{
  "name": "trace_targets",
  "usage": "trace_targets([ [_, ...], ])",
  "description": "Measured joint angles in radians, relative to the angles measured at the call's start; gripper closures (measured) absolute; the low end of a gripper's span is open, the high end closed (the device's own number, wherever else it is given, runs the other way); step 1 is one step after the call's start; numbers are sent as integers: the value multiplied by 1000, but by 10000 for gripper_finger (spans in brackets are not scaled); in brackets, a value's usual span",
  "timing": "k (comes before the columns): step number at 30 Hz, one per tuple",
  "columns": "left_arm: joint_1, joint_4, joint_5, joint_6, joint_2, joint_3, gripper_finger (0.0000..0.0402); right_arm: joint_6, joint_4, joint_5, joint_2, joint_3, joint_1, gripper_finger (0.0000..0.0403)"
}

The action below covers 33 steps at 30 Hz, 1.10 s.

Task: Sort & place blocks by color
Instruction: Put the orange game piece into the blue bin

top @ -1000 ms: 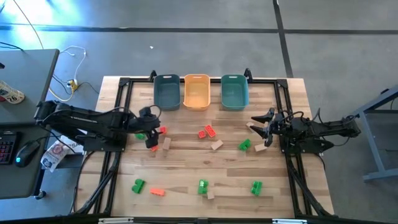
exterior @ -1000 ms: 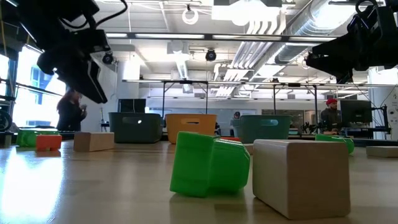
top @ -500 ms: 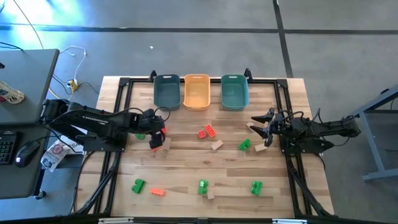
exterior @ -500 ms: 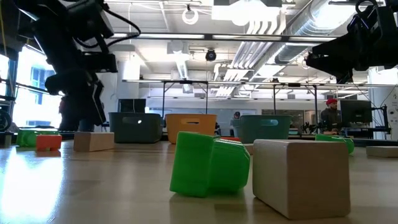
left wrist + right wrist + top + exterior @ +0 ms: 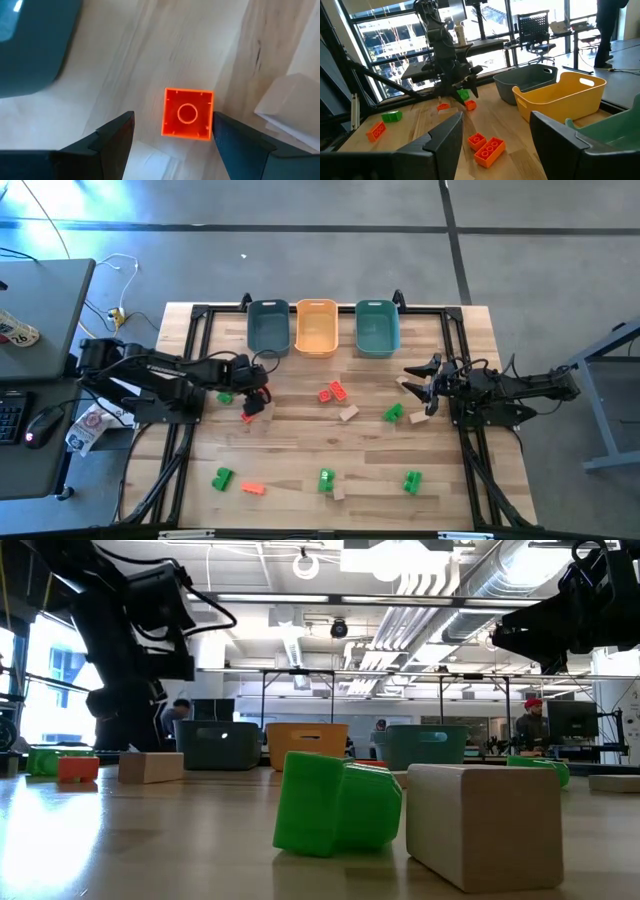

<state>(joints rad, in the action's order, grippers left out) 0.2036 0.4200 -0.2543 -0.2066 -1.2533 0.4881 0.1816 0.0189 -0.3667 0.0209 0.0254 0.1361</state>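
Note:
My left gripper [image 5: 172, 137] is open and points down at the table's left middle [image 5: 256, 394]. Its two fingers stand on either side of a small red-orange block [image 5: 187, 114] that lies flat on the table; I see no touch. A tan block [image 5: 292, 102] lies just beside it, and a green block [image 5: 225, 397] is close by. My right gripper [image 5: 492, 132] is open and empty, held above the table near its right side [image 5: 418, 380].
Blue-grey bin [image 5: 268, 327], orange-yellow bin [image 5: 317, 326] and teal bin [image 5: 377, 326] stand in a row at the far edge. Two red-orange blocks [image 5: 332, 392] lie mid-table. Green [image 5: 393, 413] and tan [image 5: 348, 413] blocks lie around them. More blocks lie near the front [image 5: 326, 479].
My left gripper has come down from well above the table and gone a little toward the table's right, ending low over the red-orange block with its fingers around it. The blocks have stayed in place.

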Motion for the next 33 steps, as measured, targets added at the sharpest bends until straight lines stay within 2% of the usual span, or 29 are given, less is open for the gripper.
trace_targets([
  [12, 7, -86, 11, 31, -109, 4, 154, 0, 0, 0, 0, 0, 0, 187],
  [16, 13, -88, 24, 39, -113, 4, 186, 0, 0, 0, 0, 0, 0, 187],
  [23, 14, -100, 40, 87, -102, 2, 292, 0, 0, 0, 0, 0, 0, 187],
  [29, 14, -135, 28, 106, -107, 7, 296, 0, 0, 0, 0, 0, 0, 187],
  [33, 14, -126, 6, 137, -106, 58, 296, 0, 0, 0, 0, 0, 0, 187],
])
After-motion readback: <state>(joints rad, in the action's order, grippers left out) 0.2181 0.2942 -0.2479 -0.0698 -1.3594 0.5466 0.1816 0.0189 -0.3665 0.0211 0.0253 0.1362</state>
